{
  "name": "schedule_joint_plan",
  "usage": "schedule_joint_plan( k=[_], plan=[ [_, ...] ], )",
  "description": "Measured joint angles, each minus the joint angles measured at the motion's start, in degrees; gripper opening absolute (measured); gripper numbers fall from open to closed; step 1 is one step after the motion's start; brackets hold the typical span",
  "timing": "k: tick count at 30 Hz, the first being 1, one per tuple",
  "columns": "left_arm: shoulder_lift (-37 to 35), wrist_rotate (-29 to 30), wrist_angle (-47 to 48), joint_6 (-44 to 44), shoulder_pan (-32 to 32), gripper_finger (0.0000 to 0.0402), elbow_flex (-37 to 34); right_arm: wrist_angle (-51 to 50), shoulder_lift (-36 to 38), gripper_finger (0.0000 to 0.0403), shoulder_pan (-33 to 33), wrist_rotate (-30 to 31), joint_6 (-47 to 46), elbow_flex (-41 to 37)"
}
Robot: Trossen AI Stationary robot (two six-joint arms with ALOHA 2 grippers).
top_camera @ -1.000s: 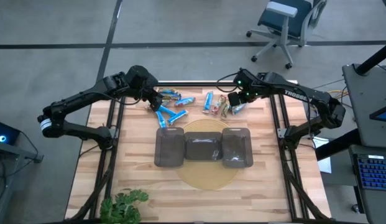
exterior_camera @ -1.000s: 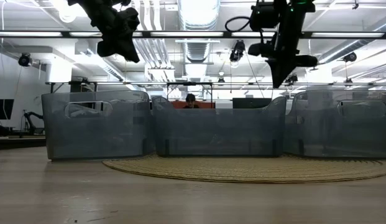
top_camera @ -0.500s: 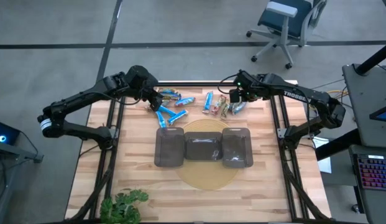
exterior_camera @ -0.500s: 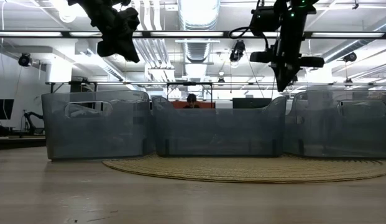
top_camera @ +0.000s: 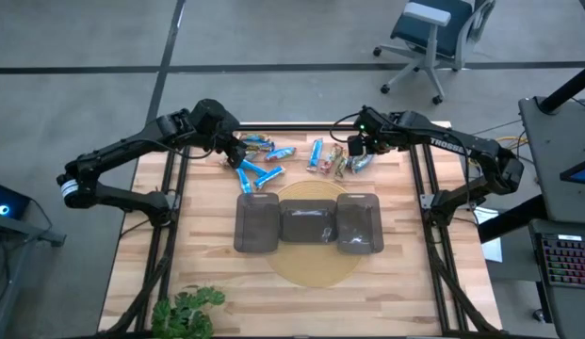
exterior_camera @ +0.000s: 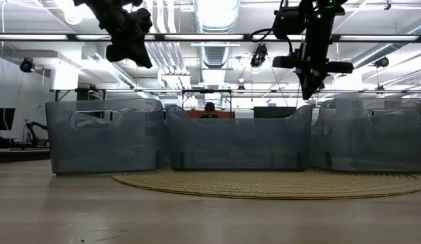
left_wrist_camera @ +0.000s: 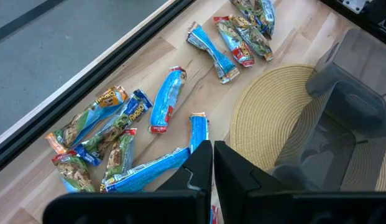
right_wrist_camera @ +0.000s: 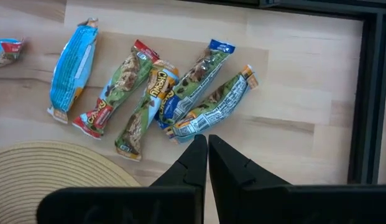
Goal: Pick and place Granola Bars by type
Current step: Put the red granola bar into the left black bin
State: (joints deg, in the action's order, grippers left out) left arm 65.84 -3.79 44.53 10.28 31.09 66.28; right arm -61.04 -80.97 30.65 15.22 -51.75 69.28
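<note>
The right arm's link carries white lettering that reads "TROSSEN" in the high view. On the wrappers little can be read: in the right wrist view one orange-topped bar (right_wrist_camera: 161,87) bears a word that looks like "CHEWY" (not wholly legible), and the silver bar (right_wrist_camera: 211,109) shows a panel of fine print too small to make out.

The Granola Bars (top_camera: 292,158) lie scattered along the far edge of the wooden table (top_camera: 198,245), beyond the three dark translucent trays (top_camera: 309,223), which sit in a row on a round woven mat (top_camera: 309,268). None of the bars is in a tray or in a gripper.

The left gripper (top_camera: 224,149) hangs over the left cluster of bars, its fingers (left_wrist_camera: 199,165) pressed together and holding nothing. The right gripper (top_camera: 353,151) hovers above the right cluster, its fingers (right_wrist_camera: 196,158) likewise together and empty.

The high view alone shows a potted plant (top_camera: 188,313) at the near table edge and a blue office chair (top_camera: 433,38) on the floor. The low view hides the bars behind the trays, showing instead the room's ceiling lights and a person (exterior_camera: 208,108) far behind. The left wrist view separates bright blue bars (left_wrist_camera: 168,99) from mixed ones (left_wrist_camera: 96,130); the right wrist view shows five bars side by side, one of them blue (right_wrist_camera: 71,65).
</note>
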Motion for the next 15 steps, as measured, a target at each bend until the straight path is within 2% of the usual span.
schedule_joint_plan(
  k=[8, 15],
  plan=[
    [0.0, 0.0, 0.0, 0.0, 0.0, 0.0, 0.0, 0.1, 0.0, 0.0009, 0.0, 0.0, 5.1, 0.0],
    [0.0, 0.0, 0.0, 0.0, 0.0, 0.0, 0.0, 0.1, 0.0, 0.0008, 0.0, -0.1, 5.4, 0.0]
  ],
)
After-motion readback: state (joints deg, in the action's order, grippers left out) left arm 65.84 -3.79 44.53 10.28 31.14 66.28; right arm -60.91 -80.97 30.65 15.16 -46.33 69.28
